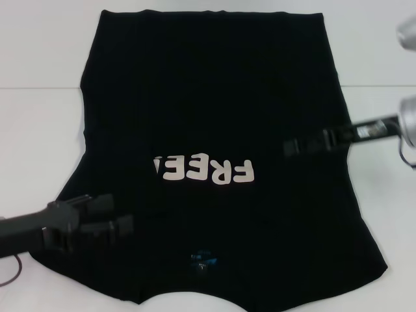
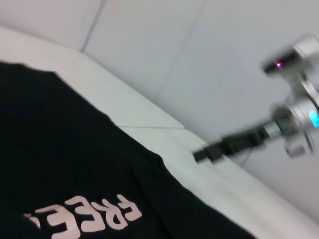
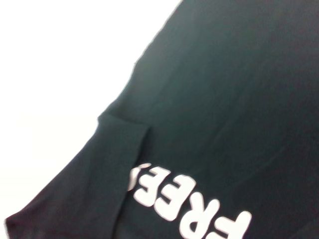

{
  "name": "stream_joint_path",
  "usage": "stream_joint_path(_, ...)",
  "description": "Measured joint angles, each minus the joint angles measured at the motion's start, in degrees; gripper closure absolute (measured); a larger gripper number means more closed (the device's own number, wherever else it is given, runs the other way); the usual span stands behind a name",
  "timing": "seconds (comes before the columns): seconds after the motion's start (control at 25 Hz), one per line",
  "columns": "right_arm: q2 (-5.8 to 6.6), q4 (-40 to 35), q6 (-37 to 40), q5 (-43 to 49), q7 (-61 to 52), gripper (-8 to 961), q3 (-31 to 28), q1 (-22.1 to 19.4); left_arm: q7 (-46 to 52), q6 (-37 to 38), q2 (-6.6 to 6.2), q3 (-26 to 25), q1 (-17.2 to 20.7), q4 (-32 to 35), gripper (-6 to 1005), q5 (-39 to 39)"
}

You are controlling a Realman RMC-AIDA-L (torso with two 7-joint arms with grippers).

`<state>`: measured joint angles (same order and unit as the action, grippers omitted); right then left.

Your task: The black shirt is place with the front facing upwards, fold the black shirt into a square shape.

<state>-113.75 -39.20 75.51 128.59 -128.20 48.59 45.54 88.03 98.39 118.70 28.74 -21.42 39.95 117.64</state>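
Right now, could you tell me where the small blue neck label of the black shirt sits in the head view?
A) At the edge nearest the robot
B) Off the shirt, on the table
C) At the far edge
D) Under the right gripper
A: the blue neck label lies on the black shirt at its near edge, below the upside-down lettering.

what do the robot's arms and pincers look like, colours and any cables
Both pincers are black and blocky: the left pincer on a dark grey arm with a thin dark reddish cable beside it, the right pincer on a black link leading to a silver wrist joint. The left wrist view shows a cyan light there.
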Motion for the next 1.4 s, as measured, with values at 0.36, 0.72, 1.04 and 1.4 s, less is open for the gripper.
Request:
stream_joint_path(0.36,-5.09,0.7,8.7,-16.9,44.2,177,-1.1,-16.0,28.0,0.6,-4.91,-0.1,-1.0,-0.1,50,-0.1)
stream_joint_path(0.72,-6.24,13.0,7.4,-23.8,69.1,49,-0.6,-18.1,54.8,1.5,-12.32,-3.7,-0.9,3.0,50,9.5)
stream_joint_path(1.04,-6.33,14.3,7.8,-23.6,75.4,48,1.9,-17.7,62.5,-1.4,-11.77,-3.2,-4.6,4.5,50,23.0)
stream_joint_path(1.4,-6.39,14.8,7.9,-23.8,76.7,48,2.4,-17.6,62.3,-6.7,-11.20,-3.2,-4.9,2.4,50,24.8)
